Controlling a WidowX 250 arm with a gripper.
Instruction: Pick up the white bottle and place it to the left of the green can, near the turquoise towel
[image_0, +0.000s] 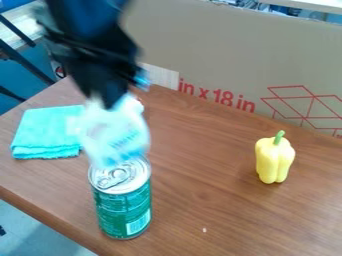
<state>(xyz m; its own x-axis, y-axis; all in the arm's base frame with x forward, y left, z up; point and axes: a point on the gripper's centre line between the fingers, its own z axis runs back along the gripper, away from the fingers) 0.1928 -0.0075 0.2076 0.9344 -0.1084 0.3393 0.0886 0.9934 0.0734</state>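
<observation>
Blurred, the black gripper hangs at the upper left with its tip pointing down. It is shut on a pale white-and-teal object, whose exact shape is too blurred to tell. The object's lower end overlaps the top of an upright green can with a silver lid; whether they touch, I cannot tell. Behind and left of the can lies a folded turquoise cloth. A yellow toy pepper with a green stem stands at the right.
The brown wooden table has its near edge running diagonally across the lower left. A cardboard panel with red print rises along the back. Something small and red shows just behind the pale object.
</observation>
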